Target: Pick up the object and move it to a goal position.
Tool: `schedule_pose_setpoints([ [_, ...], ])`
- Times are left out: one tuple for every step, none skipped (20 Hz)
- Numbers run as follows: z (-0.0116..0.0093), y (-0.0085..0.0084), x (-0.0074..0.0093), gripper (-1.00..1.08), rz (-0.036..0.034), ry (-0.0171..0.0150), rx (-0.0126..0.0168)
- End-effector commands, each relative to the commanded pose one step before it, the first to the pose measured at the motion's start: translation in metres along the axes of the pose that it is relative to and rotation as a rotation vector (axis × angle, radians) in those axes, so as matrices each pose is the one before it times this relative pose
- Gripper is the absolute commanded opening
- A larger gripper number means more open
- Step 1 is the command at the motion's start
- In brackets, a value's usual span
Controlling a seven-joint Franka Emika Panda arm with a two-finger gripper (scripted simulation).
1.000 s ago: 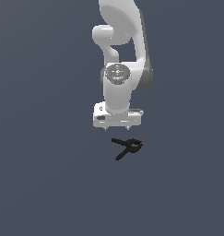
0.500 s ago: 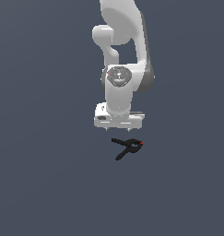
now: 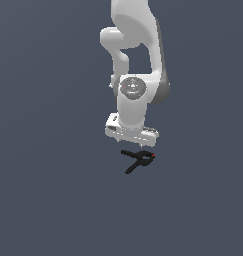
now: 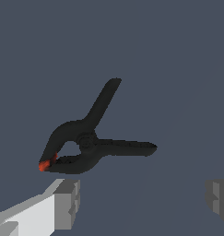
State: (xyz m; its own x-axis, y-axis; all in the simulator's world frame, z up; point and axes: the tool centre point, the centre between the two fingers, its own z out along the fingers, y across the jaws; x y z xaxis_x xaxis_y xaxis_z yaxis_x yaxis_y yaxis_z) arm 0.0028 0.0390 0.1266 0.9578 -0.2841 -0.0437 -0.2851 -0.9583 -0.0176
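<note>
Exterior view, arm: the white Franka arm hangs nose-down over a plain slate-grey bench (image 3: 43,200), its claw (image 3: 134,141) pointing at the surface.
Exterior view, clamp: a small black spring clamp with two thin splayed handles and an orange-red tip (image 3: 138,160) lies flat on the bench just below the claw, apart from it, the tip toward the exterior view's right.
Exterior view, claw: the fingers are largely hidden under the white hand, so their spread is hard to judge here.
Wrist view, clamp: the black clamp (image 4: 88,143) lies just beyond the fingertips, its handles fanned away from the orange-red tip.
Wrist view, claw: two grey finger pads (image 4: 67,203) stand wide apart, nothing between them; the claw (image 4: 143,198) is spread and holds nothing.
</note>
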Motion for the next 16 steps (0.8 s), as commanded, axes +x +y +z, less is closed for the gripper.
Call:
schedule_pose_setpoints([
  [0.00357, -0.00332, 0.00091, 1.00, 0.06476, 0.00128, 0.00029],
  [0.00141, -0.00132, 0.00027, 1.00, 0.02548, 0.00054, 0.00008],
  [0.00141, -0.00132, 0.00023, 1.00, 0.02547, 0.00056, 0.00007],
  [0.00141, -0.00132, 0.00019, 1.00, 0.02546, 0.00059, 0.00006],
  [0.00141, -0.00133, 0.00015, 1.00, 0.02545, 0.00062, 0.00005],
  [0.00141, -0.00133, 0.00011, 1.00, 0.02544, 0.00064, 0.00004],
  [0.00140, -0.00132, 0.00008, 1.00, 0.02543, 0.00067, 0.00004],
  [0.00140, -0.00132, 0.00004, 1.00, 0.02542, 0.00070, 0.00003],
  [0.00140, -0.00132, 0.00000, 1.00, 0.02540, 0.00073, 0.00003],
  [0.00140, -0.00131, -0.00004, 1.00, 0.02540, 0.00076, 0.00003],
  [0.00139, -0.00131, -0.00008, 1.00, 0.02538, 0.00079, 0.00003],
  [0.00139, -0.00131, -0.00011, 1.00, 0.02537, 0.00082, 0.00003],
  [0.00139, -0.00130, -0.00015, 1.00, 0.02536, 0.00086, 0.00004],
  [0.00139, -0.00129, -0.00019, 1.00, 0.02535, 0.00089, 0.00005],
  [0.00138, -0.00129, -0.00023, 1.00, 0.02533, 0.00092, 0.00006],
  [0.00138, -0.00128, -0.00026, 1.00, 0.02532, 0.00095, 0.00007],
])
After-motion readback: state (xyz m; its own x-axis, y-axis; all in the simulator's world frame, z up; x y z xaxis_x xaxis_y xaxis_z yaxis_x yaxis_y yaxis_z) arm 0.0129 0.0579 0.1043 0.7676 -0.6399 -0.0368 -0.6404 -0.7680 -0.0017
